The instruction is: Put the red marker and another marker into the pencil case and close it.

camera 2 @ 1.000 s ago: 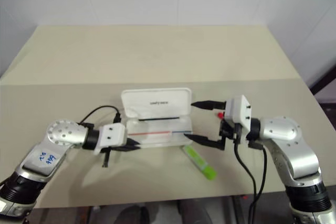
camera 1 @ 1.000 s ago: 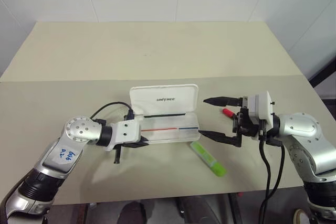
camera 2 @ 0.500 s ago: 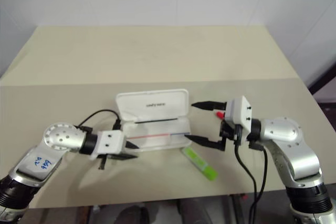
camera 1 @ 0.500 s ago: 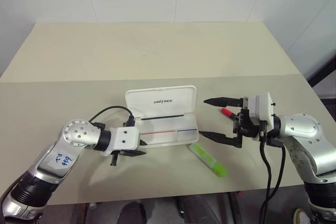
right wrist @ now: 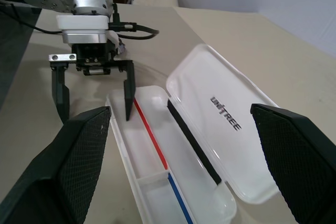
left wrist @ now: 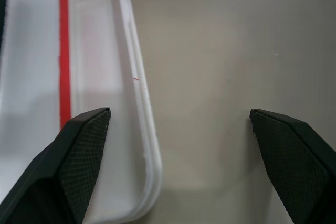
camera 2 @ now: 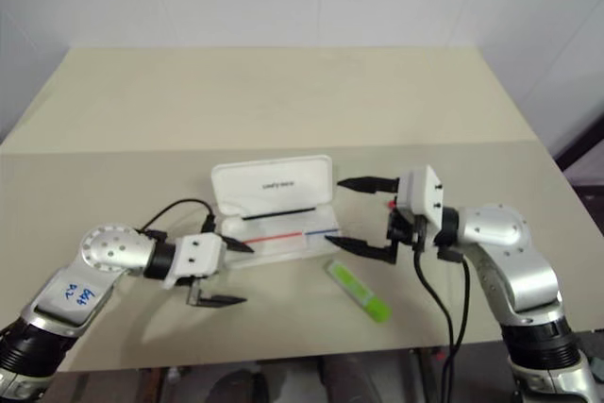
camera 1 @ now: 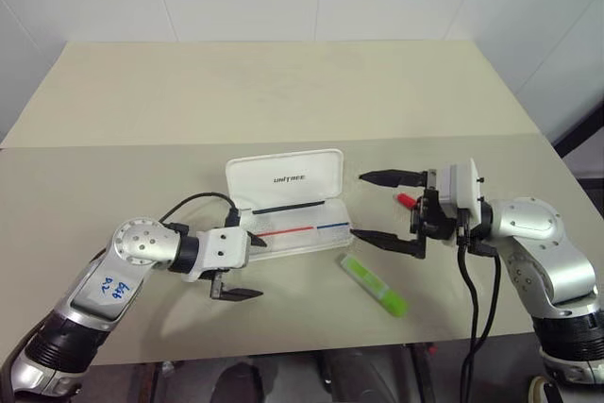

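The white pencil case (camera 1: 283,179) lies open in the middle of the table, lid tipped back, with thin red, blue and black strips in its tray (right wrist: 157,182). My left gripper (camera 1: 247,268) is open across the tray's near-left corner (left wrist: 139,87), one finger over the tray and one over the table, holding nothing. My right gripper (camera 1: 357,205) is open and empty, pointing at the case's right end. The red marker (camera 1: 406,200) lies behind the right gripper, mostly hidden. The lime-green highlighter (camera 1: 374,285) lies on the table in front of the case's right end.
The beige table (camera 1: 283,92) stretches far behind the case. Its front edge (camera 1: 283,351) runs close below the highlighter and the left arm. A black cable (camera 1: 193,200) loops from the left wrist beside the case.
The left gripper has gone from shut at the case's near-left edge to wide open. The case has slid slightly to the left. The right gripper has stayed open in place.
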Tool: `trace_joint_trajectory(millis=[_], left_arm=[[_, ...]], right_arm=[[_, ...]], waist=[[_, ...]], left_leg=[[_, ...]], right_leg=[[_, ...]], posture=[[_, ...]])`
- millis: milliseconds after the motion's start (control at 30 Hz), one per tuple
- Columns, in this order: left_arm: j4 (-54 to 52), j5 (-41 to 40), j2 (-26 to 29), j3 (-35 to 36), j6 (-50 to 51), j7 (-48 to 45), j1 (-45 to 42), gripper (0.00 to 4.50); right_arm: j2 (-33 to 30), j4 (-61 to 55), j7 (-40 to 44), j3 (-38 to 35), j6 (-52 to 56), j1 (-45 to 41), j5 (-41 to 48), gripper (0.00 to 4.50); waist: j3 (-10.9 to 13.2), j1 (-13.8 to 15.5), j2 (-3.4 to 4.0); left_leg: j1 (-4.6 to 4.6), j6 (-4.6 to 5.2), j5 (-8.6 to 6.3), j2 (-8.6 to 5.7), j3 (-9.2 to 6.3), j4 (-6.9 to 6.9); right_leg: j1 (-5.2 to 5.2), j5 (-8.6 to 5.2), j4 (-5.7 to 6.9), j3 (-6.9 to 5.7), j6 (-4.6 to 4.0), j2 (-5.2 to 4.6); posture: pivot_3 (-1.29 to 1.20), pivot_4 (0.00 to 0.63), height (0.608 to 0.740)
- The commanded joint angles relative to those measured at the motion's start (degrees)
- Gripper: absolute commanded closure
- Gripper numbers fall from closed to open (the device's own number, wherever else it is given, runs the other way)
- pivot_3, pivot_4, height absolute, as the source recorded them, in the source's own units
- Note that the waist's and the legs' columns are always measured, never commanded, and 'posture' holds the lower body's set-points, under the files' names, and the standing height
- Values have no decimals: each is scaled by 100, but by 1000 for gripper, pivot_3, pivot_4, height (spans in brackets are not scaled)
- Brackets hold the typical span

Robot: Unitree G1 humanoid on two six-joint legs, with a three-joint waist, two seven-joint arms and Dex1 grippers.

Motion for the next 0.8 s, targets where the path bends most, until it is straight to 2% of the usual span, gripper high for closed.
trace_joint_trajectory(millis=[33, 233, 500, 600, 800], left_arm=[[19, -269, -110, 277, -368, 29, 87, 22], [-441, -1149, -97, 972, -28, 2, 354, 22], [-836, -1660, -206, 1478, 107, 232, 677, 22], [-725, -1746, -229, 1594, 191, 348, 754, 22], [-334, -1490, -225, 1396, -163, 249, 959, 22]], right_arm=[[23, 28, 76, -55, -124, -94, -4, 0], [39, 189, 190, -19, -106, -143, 13, 0], [34, 338, 326, -36, -85, -208, 26, 0], [20, 370, 349, -60, -79, -243, 21, 0], [-7, 294, 310, -98, -15, -274, 41, 0]], waist=[[0, 2, 0], [0, -10, 0], [1, -7, 1], [1, -7, 1], [1, -12, 1]], left_leg=[[0, 0, 0, 0, 0, 1], [2, 0, 0, 2, 1, 4], [3, 0, 0, 0, -1, 5], [4, 0, 0, 0, -1, 7], [4, -1, 0, 0, -2, 5]], right_leg=[[0, 0, 1, 0, 0, -1], [-1, 0, 9, 2, 0, -2], [0, -1, 13, -1, -1, -3], [0, -1, 14, -2, -1, -2], [-1, -1, 14, -4, -3, 0]], posture=[[0, 150, 740], [0, 150, 740], [0, 150, 740], [0, 150, 740], [0, 150, 740]])
